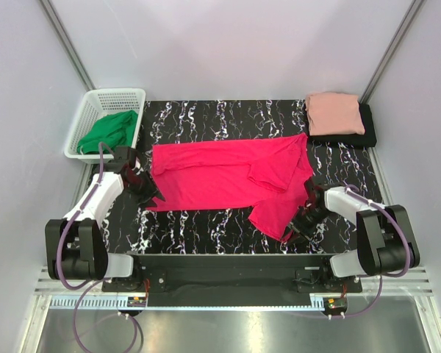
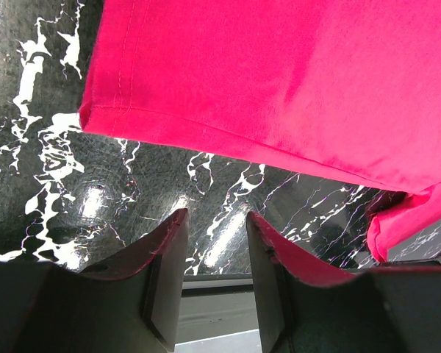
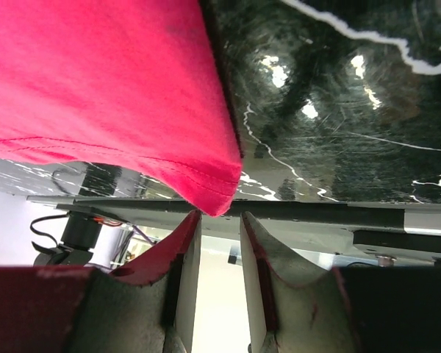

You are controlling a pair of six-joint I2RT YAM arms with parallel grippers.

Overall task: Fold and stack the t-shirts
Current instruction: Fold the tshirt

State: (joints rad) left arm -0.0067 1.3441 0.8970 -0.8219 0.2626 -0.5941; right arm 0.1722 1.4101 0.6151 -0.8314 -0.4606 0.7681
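Note:
The crimson-pink t-shirt (image 1: 224, 173) lies spread across the middle of the black marbled table (image 1: 206, 228), with its right part folded over and a flap reaching toward the near edge. At the shirt's near-left corner (image 2: 95, 118) my left gripper (image 1: 148, 197) is open, its jaws (image 2: 217, 215) empty and just short of the hem. My right gripper (image 1: 294, 234) is open at the flap's near corner (image 3: 217, 202), which hangs just beyond the fingertips (image 3: 219, 215), not between them. A folded salmon-pink t-shirt (image 1: 334, 112) rests on a folded black t-shirt (image 1: 367, 132) at the back right.
A white basket (image 1: 88, 103) holding a green cloth (image 1: 110, 131) stands at the back left of the table. The table's near edge and the metal frame (image 3: 294, 213) lie right under the right gripper. White walls enclose the cell.

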